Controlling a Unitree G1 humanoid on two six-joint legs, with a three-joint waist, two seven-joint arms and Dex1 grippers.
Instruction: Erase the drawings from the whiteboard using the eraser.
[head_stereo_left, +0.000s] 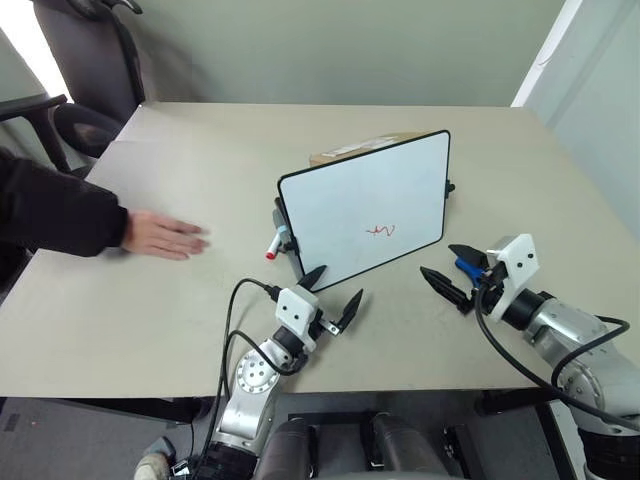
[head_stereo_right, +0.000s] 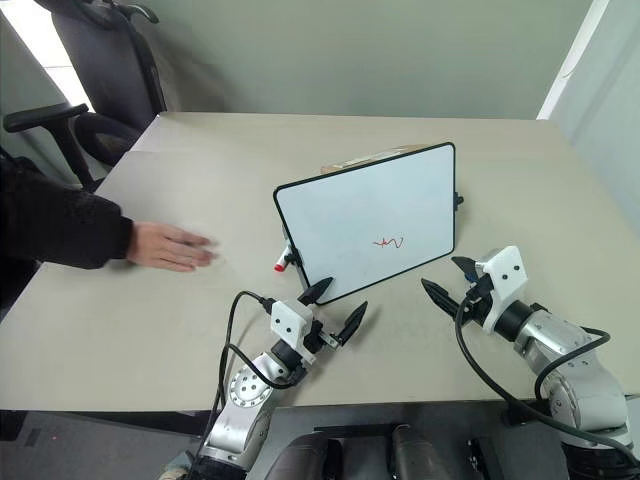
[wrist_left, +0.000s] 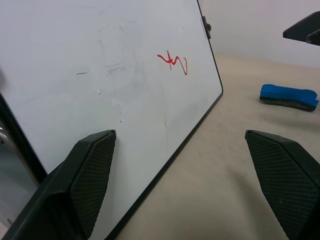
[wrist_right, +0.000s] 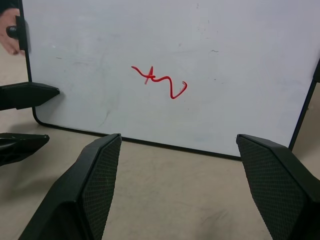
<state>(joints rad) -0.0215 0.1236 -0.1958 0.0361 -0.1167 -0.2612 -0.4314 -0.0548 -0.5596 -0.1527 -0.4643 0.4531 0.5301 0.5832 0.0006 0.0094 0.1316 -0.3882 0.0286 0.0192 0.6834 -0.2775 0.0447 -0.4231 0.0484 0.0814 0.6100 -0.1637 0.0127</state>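
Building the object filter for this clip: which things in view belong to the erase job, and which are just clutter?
Job:
whiteboard, propped upright
red squiggle on it
blue eraser, on the table by the right gripper
left gripper and right gripper, both open and empty

Lying about:
marker with red tip
cardboard box behind the board
person's hand
chair

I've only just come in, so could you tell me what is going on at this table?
A humanoid robot faces a propped-up whiteboard on the table, with a red squiggle not yet erased. Both grippers are open and empty: the left gripper by the board's near corner, the right gripper beside the blue eraser, which lies on the table. A marker lies left of the board, and a person's hand is moving over the table.
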